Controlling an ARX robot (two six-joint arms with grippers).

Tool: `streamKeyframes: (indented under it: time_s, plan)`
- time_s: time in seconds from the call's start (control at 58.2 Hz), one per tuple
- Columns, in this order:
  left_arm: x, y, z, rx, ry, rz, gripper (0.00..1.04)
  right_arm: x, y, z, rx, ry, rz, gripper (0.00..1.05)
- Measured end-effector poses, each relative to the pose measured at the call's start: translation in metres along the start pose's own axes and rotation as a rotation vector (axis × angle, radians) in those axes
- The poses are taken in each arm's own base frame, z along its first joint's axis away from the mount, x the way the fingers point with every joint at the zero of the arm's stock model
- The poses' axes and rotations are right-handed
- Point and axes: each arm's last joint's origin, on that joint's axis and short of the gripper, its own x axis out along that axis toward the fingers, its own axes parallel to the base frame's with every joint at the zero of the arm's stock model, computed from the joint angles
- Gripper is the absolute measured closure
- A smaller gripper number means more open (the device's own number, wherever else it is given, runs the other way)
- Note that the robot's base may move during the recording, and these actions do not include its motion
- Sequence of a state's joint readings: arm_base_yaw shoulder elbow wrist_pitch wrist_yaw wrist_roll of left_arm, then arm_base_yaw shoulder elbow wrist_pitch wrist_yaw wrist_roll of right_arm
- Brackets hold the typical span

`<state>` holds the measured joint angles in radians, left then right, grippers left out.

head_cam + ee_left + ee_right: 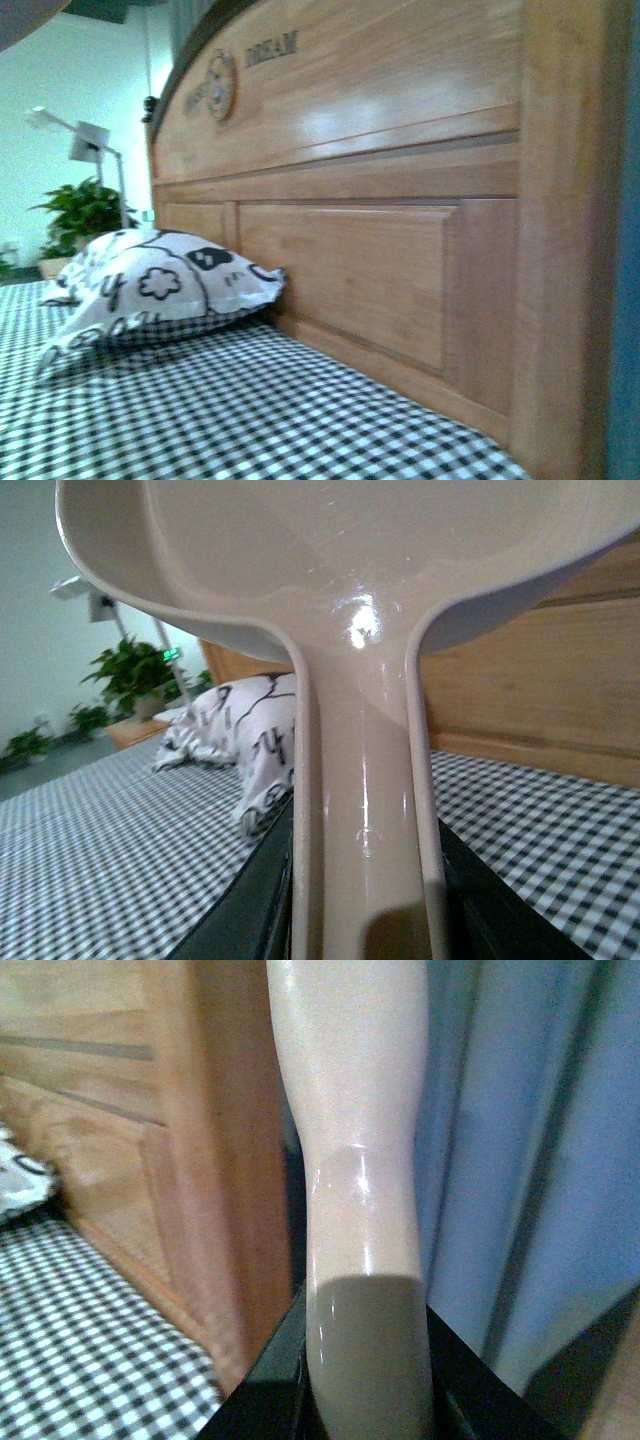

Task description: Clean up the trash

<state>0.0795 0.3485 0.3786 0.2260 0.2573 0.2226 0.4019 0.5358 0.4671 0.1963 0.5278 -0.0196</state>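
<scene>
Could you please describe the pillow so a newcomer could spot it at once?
Start at the big wooden headboard carved with DREAM. Beside its base, on the checked sheet, lies the pillow. It alone is white with black cartoon doodles rather than checks.

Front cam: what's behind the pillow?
A potted plant and a lamp stand behind the pillow; the headboard runs alongside it. The bed behind it is covered, so no tissue can be confirmed.
</scene>
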Motion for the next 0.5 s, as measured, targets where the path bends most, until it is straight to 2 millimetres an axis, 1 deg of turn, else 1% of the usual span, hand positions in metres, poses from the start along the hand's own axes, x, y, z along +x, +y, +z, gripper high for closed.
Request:
streamKeyframes:
  time_s: [0.498]
  plan:
    - [-0.0001, -0.0001, -0.0005, -0.001, 0.002, 0.003, 0.78, 0.0000, 0.0000, 0.0003, 0.000, -0.001, 0.002, 0.85]
